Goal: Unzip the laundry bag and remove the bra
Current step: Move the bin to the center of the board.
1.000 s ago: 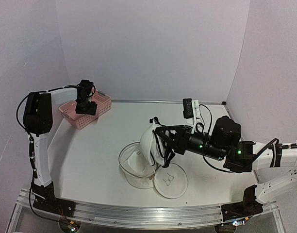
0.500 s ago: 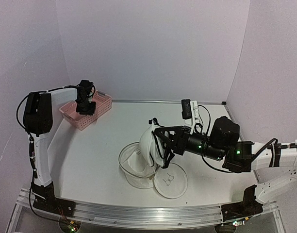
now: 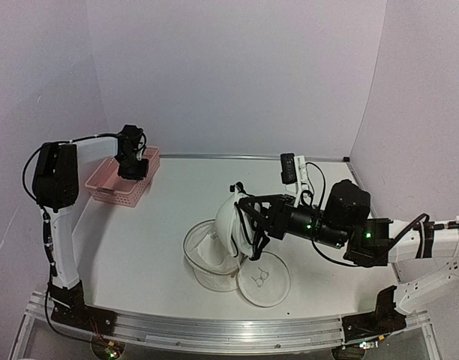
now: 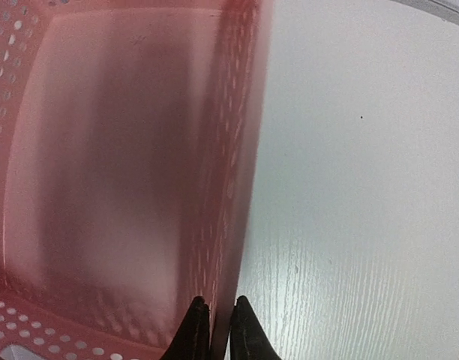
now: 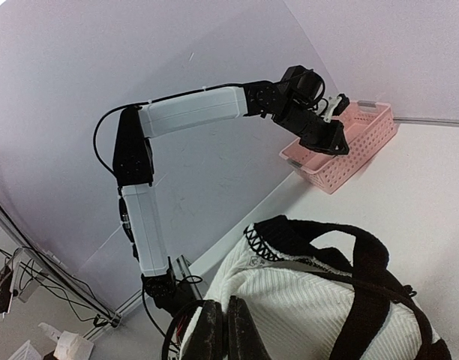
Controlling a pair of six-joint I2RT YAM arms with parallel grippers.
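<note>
The laundry bag (image 3: 207,261), a round white mesh case, lies unzipped at the table's middle, its lid (image 3: 264,280) with the small black logo flopped flat to the right. Just above it hangs the bra (image 3: 231,223), white ribbed fabric with black straps (image 5: 327,300). My right gripper (image 3: 246,225) (image 5: 220,304) is shut on the bra's white edge. At the far left, my left gripper (image 3: 132,169) (image 4: 217,302) is shut on the side wall of the pink basket (image 4: 241,172), one finger inside and one outside.
The pink basket (image 3: 113,185) (image 5: 342,154) sits at the back left beside the wall. A black camera on a white mount sits on top of my right gripper. Lilac walls close in on three sides.
My left gripper has closed on the basket's wall, and the basket has swung and slid left toward the wall. The right arm and the bra have barely moved.
</note>
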